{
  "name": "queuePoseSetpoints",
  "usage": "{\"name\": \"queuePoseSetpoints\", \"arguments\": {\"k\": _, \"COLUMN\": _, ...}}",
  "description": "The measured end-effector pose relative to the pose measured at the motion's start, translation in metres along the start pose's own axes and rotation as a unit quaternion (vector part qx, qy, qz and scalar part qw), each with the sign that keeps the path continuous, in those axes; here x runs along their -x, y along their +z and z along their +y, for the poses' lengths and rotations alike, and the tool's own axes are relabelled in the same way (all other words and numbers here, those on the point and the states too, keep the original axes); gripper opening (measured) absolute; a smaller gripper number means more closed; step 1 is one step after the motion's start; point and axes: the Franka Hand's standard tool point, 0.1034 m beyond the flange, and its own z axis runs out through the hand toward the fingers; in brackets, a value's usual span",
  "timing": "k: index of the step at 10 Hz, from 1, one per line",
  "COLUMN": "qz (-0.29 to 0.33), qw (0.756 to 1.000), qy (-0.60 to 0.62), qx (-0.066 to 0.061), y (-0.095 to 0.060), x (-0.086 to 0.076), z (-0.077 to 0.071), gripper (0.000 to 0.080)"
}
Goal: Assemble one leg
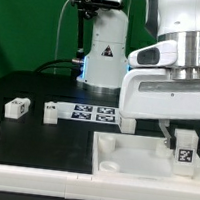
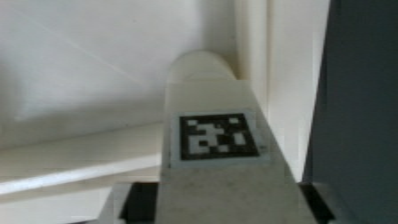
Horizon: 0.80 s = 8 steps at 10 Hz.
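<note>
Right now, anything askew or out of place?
Nothing clearly odd. The leg sits straight in the gripper, over the panel. A loose block lies apart at the exterior view's left, beside the marker board.

Arm [image 1: 184, 47] low at the exterior view's right, gripper [image 1: 183, 138] pointing down at a slight tilt.
Jaws closed on the leg [image 1: 184, 151], one finger [image 2: 128, 206] pressed to each side; white wrist housing sits tilted above them.
</note>
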Motion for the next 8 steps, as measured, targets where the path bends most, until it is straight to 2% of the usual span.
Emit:
{"name": "queuePoseSetpoints", "arguments": {"k": 2, "qz": 0.000, "qw": 1.000, "qy": 0.022, "qx": 0.000, "y": 0.0000, "x": -0.0001, "z": 0.0004, "gripper": 0.0290}}
{"name": "queuePoseSetpoints", "arguments": {"k": 5, "qz": 0.028, "qw": 0.973, "qy": 0.230, "qx": -0.009, "y": 0.0001, "x": -0.0037, "z": 0.0049, "gripper": 0.0292}}
{"name": "queuePoseSetpoints", "arguments": {"k": 7, "qz": 0.033, "qw": 0.936, "qy": 0.351, "qx": -0.016, "y": 0.0009, "x": -0.0040, "z": 0.0068, "gripper": 0.0295}}
{"name": "queuePoseSetpoints", "arguments": {"k": 8, "qz": 0.029, "qw": 0.906, "qy": 0.421, "qx": -0.018, "y": 0.0008, "x": -0.0034, "z": 0.0069, "gripper": 0.0300}}
